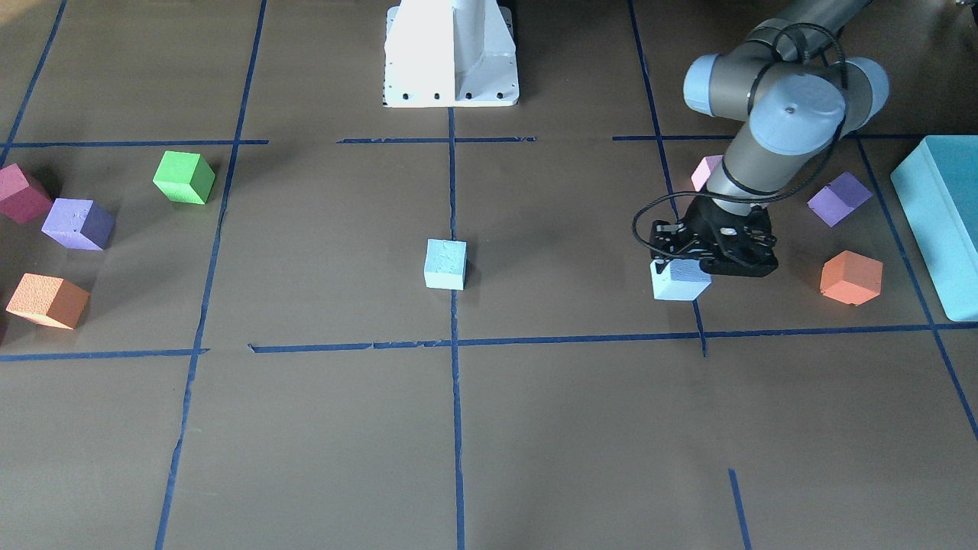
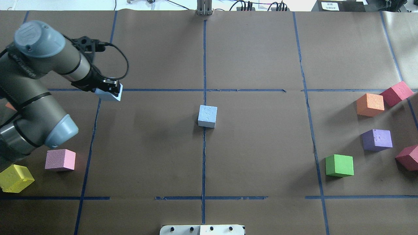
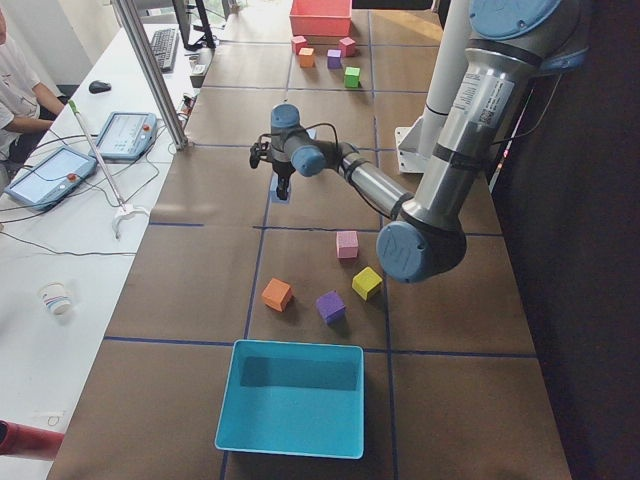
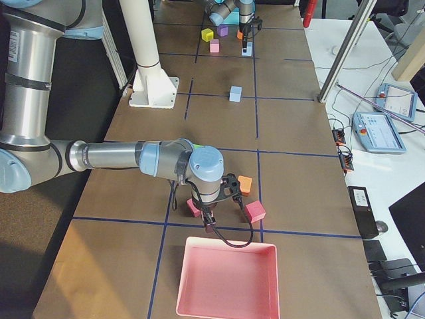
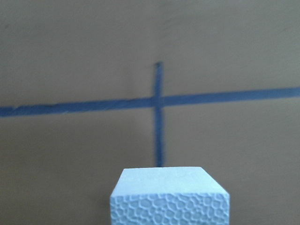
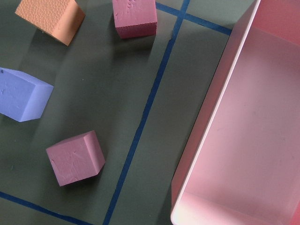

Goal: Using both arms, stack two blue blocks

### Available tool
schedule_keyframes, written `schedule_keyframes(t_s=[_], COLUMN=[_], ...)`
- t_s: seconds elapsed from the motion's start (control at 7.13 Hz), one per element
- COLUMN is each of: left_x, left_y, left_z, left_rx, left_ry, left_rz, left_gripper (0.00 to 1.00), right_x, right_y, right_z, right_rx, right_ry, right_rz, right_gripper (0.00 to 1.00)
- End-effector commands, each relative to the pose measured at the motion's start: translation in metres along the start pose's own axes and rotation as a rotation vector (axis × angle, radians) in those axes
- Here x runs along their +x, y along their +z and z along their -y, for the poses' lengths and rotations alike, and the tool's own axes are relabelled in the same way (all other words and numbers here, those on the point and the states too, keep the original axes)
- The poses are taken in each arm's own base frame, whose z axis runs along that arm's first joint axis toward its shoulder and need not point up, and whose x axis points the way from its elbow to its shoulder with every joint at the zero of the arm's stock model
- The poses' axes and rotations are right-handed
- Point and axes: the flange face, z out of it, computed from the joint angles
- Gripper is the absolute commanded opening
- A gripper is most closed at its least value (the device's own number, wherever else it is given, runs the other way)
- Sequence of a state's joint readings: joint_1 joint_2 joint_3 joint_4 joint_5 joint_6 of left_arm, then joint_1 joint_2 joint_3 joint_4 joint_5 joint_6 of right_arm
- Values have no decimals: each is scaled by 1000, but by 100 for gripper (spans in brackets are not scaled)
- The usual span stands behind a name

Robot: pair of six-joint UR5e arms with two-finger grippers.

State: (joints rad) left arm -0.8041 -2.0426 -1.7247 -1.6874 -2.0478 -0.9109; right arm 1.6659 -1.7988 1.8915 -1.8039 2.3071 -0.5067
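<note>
One pale blue block sits alone on the centre tape line, and it also shows in the front view. My left gripper is shut on the other blue block, held low over a tape crossing at the far left of the table. The front view shows that gripper above its block. The left wrist view shows the block's top at the bottom edge. My right gripper hangs over cubes near the pink tray. It is open.
A pink tray lies past the right gripper and a teal box at the left end. Pink and yellow cubes lie near the left arm. Orange, purple and green cubes lie on the right. The white pedestal stands at the robot's edge.
</note>
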Motion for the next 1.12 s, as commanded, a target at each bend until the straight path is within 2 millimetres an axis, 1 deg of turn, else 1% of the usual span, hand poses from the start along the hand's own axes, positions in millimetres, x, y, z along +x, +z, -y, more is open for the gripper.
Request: schedule_keyframes(t_s=[0.0,0.14,0.28,0.42,0.56,0.7,0.84,0.98], left_x=[167,211,254,285,290,292,294,292], left_y=[-18,-12,0,12,18,26,35,37], left_z=[-17,-16,-15,-18,-16,-22,-25,-26], left_rx=[26,32,30,24,16,4,-10,-12], left_ry=[91,114,132,112,111,115,118,118], left_rz=[-13,-11,3,20,29,35,46,50], left_gripper=[12,12,12,14,15,17,24,37], right_x=[0,1,0,0,0,0,1,1], right_y=[1,1,0,1,0,1,1,1], right_z=[-1,-1,0,-1,0,-1,-1,-1], right_rx=[-1,-1,0,-1,0,-1,-1,-1], right_ry=[2,2,1,3,2,4,4,4], right_rz=[1,1,0,1,0,1,1,1], right_gripper=[100,100,100,100,100,100,100,100])
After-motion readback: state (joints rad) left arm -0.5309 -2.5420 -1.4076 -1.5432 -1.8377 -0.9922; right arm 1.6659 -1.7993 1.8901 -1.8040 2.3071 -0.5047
